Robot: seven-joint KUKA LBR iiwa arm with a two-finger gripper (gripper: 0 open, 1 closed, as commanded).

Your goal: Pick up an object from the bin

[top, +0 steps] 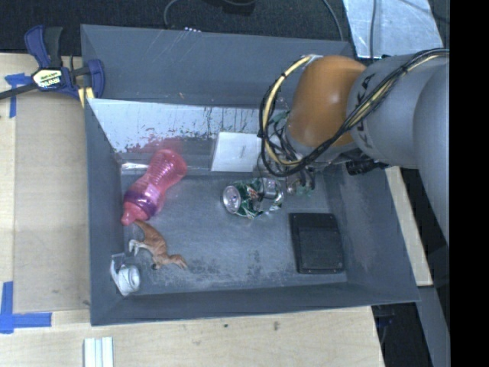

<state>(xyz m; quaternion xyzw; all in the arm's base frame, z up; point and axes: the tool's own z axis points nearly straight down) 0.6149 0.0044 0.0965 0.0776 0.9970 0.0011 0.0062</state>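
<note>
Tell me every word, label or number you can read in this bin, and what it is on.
No text here can be read.
The green crushed can: printed marks, too blurred to read.
The white card: looks blank.
The pink bottle and black pad: no label shows.

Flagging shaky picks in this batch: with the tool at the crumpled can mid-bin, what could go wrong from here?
The can is crumpled and lies mostly to one side of the tool, so a grasp may catch only its edge and slip. The black pad and white card lie near; a sideways move might nudge them.
</note>
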